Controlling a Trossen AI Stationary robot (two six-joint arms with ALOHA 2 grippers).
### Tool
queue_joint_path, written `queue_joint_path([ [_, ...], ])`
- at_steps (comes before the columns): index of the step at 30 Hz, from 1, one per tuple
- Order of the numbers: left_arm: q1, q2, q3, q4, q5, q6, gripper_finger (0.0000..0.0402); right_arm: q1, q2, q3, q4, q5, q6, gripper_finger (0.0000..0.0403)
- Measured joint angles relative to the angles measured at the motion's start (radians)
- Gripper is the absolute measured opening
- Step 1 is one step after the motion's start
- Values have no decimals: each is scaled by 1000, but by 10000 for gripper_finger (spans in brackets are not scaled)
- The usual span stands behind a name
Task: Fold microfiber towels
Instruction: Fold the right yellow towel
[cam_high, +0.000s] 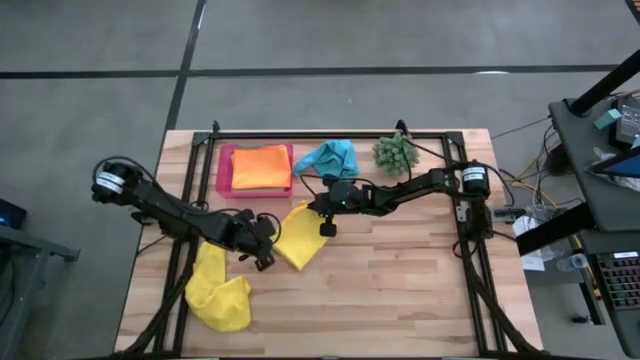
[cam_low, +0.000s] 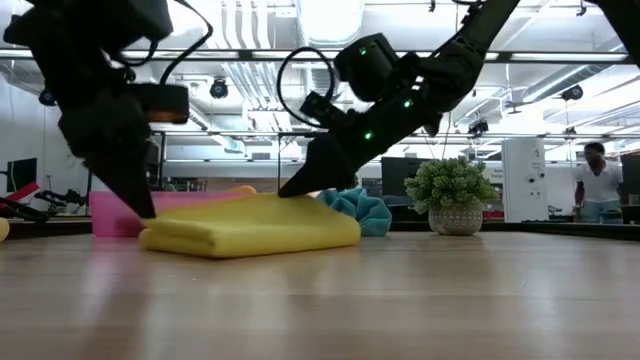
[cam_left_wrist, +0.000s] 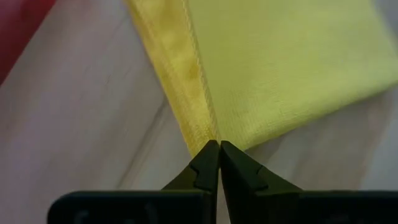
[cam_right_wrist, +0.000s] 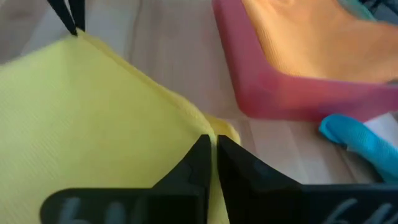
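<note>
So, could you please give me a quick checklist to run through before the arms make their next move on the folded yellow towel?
1. Left gripper shut on a corner of the folded yellow towel: ok.
2. Right gripper shut on another corner of that towel: ok.
3. Towel lies flat on the table: ok.
4. Towel is apart from the pink tray: ok.
5. Second yellow towel folded: not ok, it lies crumpled.
6. Turquoise towel folded: not ok, bunched beside the tray.

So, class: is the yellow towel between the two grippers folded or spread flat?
Folded. The yellow towel lies doubled, thick with a rounded edge, and stacked hems show at the left gripper.
</note>
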Motion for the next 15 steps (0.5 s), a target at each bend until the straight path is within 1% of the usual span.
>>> queue_joint_path([
  [3,5,25,-1,-5,0,-2,0,-1,49,34,1,33,18,37],
  [7,12,54,-2,-10,0,-30,0,-1,101,83,-37,84,34,72],
  [11,13,72,-1,-21,-3,-55,0,-3,113,128,-108,83,40,114],
  [15,13,68,0,-22,-4,-70,0,-5,96,139,-179,81,35,149],
])
